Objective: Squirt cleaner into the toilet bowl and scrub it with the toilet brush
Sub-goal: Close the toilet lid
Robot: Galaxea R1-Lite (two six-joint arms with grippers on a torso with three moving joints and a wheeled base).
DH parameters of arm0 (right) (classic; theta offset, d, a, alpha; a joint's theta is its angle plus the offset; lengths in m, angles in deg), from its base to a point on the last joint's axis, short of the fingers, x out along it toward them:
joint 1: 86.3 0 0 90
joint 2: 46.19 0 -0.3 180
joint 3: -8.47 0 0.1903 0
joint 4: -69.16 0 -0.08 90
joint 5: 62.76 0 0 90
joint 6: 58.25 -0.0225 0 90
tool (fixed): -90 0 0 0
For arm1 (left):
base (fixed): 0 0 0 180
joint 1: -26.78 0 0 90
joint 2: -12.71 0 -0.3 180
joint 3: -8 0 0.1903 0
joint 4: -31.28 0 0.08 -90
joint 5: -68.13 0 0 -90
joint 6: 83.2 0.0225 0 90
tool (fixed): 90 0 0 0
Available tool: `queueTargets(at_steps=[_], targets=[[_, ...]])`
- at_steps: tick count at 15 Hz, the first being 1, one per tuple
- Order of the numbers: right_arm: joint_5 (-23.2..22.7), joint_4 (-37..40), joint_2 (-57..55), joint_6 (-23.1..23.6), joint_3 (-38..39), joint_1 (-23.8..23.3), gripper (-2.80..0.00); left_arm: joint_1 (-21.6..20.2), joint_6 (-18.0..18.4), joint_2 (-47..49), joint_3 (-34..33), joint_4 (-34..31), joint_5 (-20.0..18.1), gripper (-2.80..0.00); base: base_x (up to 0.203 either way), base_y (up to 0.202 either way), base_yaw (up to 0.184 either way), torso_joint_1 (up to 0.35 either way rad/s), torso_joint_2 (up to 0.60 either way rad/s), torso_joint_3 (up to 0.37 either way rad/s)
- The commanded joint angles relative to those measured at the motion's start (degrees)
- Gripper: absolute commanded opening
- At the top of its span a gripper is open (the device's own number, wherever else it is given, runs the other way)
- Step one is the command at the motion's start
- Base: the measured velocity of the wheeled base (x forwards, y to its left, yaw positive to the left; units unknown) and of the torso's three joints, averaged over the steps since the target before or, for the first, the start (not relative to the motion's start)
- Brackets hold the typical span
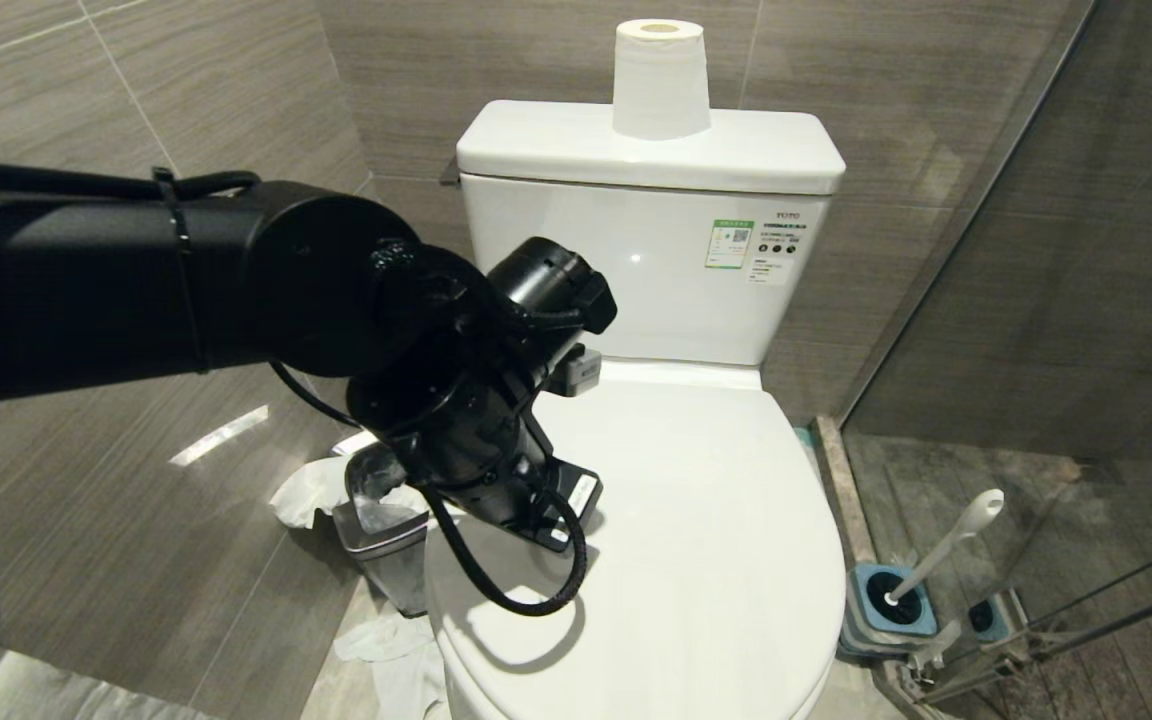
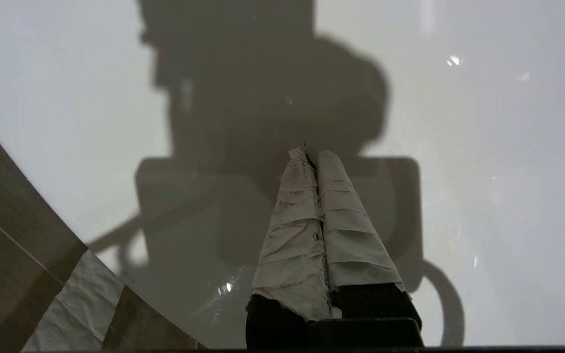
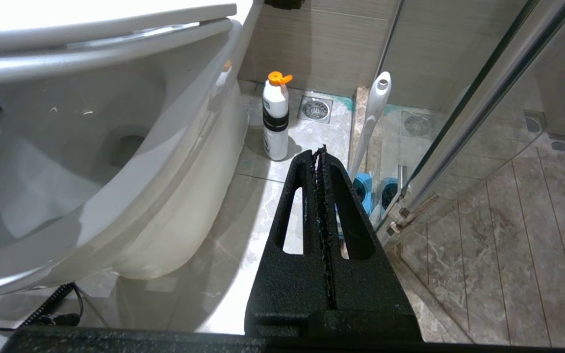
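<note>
Toilet bowl (image 1: 696,560) fills the middle of the head view, white lid and seat partly raised together, cistern (image 1: 651,230) behind with a paper roll (image 1: 660,78) standing on top. Left arm reaches in from the left side; left gripper (image 2: 312,156) points down at the lid's left part, tape-wrapped fingers (image 2: 292,230) pressed together, holding nothing; tips look just above or on the lid, cannot tell which. Steel-rimmed waste bin (image 1: 381,545) sits on the floor left of the toilet, tissue scattered around it. Right gripper (image 3: 321,152) hangs low beside the toilet's right flank, black fingers together, empty. Toilet brush (image 1: 946,545) stands in its blue holder (image 1: 891,605) on the floor right of the toilet, by the glass shower door. Cleaner bottle (image 3: 275,117), white with orange cap, stands upright on the floor near the toilet base.
</note>
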Motion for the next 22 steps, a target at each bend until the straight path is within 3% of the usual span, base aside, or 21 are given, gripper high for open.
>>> queueTargets(at_steps=[1,6,9,13,18,22], targets=[[0.0,0.0,0.0,0.0,0.0,-0.1,-2.80,0.5,-3.4,3.2,0.0,0.1,1.2,-2.80,0.000,0.000,0.000,0.000,0.00,0.000],[0.0,0.0,0.0,0.0,0.0,0.0,-2.80,1.6,-5.6,6.6,0.0,0.3,3.0,-2.80,0.000,0.000,0.000,0.000,0.00,0.000],[0.0,0.0,0.0,0.0,0.0,-0.1,-2.80,2.3,-9.6,9.6,0.1,0.3,3.7,-2.80,0.000,0.000,0.000,0.000,0.00,0.000],[0.0,0.0,0.0,0.0,0.0,0.0,-2.80,2.8,-11.5,13.3,0.5,0.7,5.0,-2.80,0.000,0.000,0.000,0.000,0.00,0.000],[0.0,0.0,0.0,0.0,0.0,0.0,-2.80,4.5,-16.6,18.1,1.2,2.1,5.3,-2.80,0.000,0.000,0.000,0.000,0.00,0.000],[0.0,0.0,0.0,0.0,0.0,0.0,-2.80,5.1,-17.4,20.6,2.5,2.5,5.7,-2.80,0.000,0.000,0.000,0.000,0.00,0.000]])
